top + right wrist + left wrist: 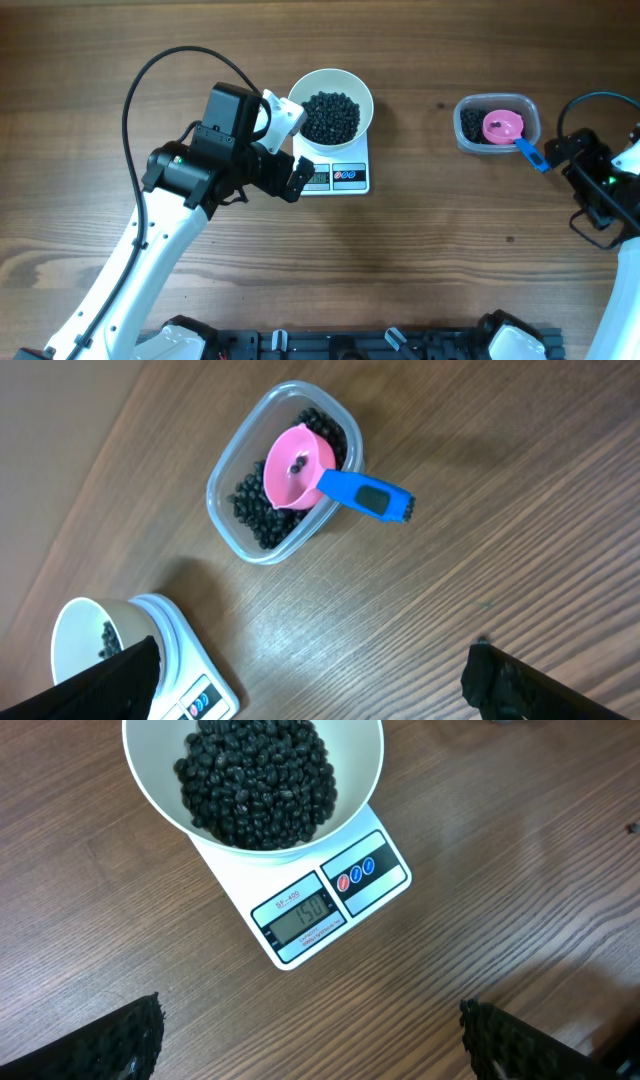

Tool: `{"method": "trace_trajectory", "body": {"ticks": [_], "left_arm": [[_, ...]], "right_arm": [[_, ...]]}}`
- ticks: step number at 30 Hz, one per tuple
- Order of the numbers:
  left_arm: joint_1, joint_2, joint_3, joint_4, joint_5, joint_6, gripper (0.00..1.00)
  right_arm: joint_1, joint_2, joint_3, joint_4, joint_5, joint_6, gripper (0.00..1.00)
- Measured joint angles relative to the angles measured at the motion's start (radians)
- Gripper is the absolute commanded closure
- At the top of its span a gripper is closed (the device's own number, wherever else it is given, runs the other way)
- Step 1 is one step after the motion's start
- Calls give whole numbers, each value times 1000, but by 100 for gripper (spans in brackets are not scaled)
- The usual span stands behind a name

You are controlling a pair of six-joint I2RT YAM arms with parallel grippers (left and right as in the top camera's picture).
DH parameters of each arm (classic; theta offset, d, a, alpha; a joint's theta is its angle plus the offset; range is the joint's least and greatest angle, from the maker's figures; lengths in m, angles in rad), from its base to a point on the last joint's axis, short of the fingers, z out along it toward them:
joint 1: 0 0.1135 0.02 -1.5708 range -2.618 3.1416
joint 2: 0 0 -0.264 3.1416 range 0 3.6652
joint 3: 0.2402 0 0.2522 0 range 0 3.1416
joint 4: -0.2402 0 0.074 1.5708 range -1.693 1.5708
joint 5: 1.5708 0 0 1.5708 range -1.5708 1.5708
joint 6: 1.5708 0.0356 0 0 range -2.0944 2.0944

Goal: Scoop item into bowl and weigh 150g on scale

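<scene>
Overhead: the left arm slants up from the lower left, with the left gripper (293,178) by the left edge of the scale (345,178) at centre. The bowl (363,98) of black beans (330,117) stands on the scale. The right arm is folded at the right edge, near the clear tub (461,140) with a pink scoop (503,125).

Left wrist: the jaws are spread wide and empty at the bottom corners. The display reads 150.

Right wrist: the right gripper (315,695) is also spread and empty, and the tub is at upper centre.

Overhead looks straight down — both nearer wrist views share the scale (300,915).
</scene>
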Motion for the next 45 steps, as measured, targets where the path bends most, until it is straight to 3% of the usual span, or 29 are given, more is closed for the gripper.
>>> {"method": "trace_trajectory", "body": {"ticks": [7, 16, 26, 32, 45], "left_arm": [[0, 0, 0, 0, 0, 0, 0], [0, 0, 0, 0, 0, 0, 0], [0, 0, 0, 0, 0, 0, 0], [0, 0, 0, 0, 0, 0, 0], [0, 0, 0, 1, 0, 0, 0]], "right_arm": [[0, 0, 0, 5, 1, 36, 0], [11, 13, 0, 240, 10, 22, 0], [255, 19, 0, 453, 209, -52, 0], [340, -14, 0, 459, 330, -69, 0], [421, -318, -58, 414, 460, -234, 0]]}}
